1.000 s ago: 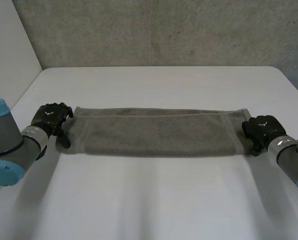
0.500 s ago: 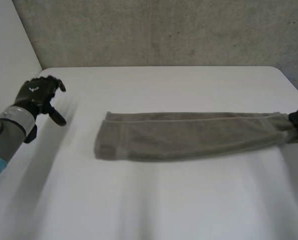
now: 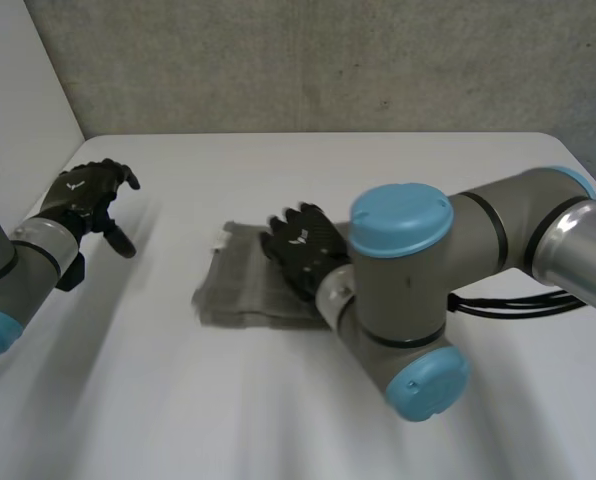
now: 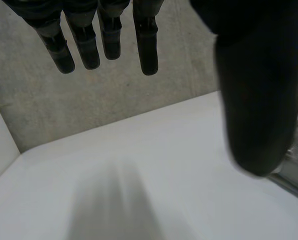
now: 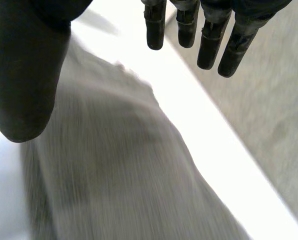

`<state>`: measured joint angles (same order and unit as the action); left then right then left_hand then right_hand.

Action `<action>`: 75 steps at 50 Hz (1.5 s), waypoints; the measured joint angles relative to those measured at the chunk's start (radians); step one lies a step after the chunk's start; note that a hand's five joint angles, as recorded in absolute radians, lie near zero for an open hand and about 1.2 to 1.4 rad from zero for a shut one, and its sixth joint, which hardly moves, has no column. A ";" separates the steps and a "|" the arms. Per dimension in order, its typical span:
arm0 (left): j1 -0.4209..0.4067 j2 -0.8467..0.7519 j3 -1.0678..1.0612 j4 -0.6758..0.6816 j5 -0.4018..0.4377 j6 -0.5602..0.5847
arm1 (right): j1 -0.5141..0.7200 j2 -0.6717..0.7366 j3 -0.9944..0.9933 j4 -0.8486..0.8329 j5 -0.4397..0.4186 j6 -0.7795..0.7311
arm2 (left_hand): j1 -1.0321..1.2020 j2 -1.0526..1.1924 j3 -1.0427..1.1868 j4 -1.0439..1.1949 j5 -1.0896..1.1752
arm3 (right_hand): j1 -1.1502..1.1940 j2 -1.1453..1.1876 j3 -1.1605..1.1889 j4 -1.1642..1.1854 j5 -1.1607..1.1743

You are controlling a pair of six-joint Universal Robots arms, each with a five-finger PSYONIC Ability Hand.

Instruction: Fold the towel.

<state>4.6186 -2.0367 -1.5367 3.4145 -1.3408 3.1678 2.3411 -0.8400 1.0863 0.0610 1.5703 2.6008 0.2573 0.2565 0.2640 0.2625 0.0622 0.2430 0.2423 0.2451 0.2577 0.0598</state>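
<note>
The white table (image 3: 178, 420) has the grey towel (image 3: 236, 285) near its middle, partly under the big right arm (image 3: 418, 270); the right hand (image 3: 300, 248) is over the towel, fingers (image 5: 207, 47) straight and wide of the thumb, gripping nothing; the left hand (image 3: 86, 198) is well apart from the towel, fingers (image 4: 86, 47) loose and open, empty.

A robotics lab: white table (image 3: 228, 420) (robot arms (image 3: 508, 225) at it) before a bare concrete wall (image 3: 328, 60).
</note>
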 measured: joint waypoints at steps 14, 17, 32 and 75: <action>-0.129 -0.025 -0.079 0.012 0.130 0.010 | -0.214 -0.171 0.364 -0.106 -0.068 0.104 | 0.000 0.000 0.000 0.000 0.000 | -0.004 0.000 0.000 0.000 0.000; -0.158 -0.028 -0.091 0.012 0.150 0.018 | -0.243 -0.203 0.425 -0.160 -0.090 0.126 | 0.000 0.000 0.000 0.000 0.000 | 0.015 0.014 0.011 0.009 0.012; -0.223 -0.025 -0.112 0.005 0.156 0.106 | -0.339 -0.200 0.575 -0.325 -0.187 0.155 | 0.000 0.000 0.000 0.000 0.000 | 0.931 0.942 0.935 0.921 0.947; -0.219 0.035 0.083 -0.008 0.073 -0.278 | 0.086 -0.072 0.125 -0.045 -0.099 0.081 | 0.000 -0.002 0.000 -0.001 -0.004 | 0.000 0.003 0.001 0.002 0.000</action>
<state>4.3996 -2.0014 -1.4538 3.4063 -1.2676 2.8897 2.4272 -0.9123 1.2112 0.0162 1.4714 2.6816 0.2570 0.2544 0.2639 0.2617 0.0586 0.2434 0.2449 0.2458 0.2598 0.0594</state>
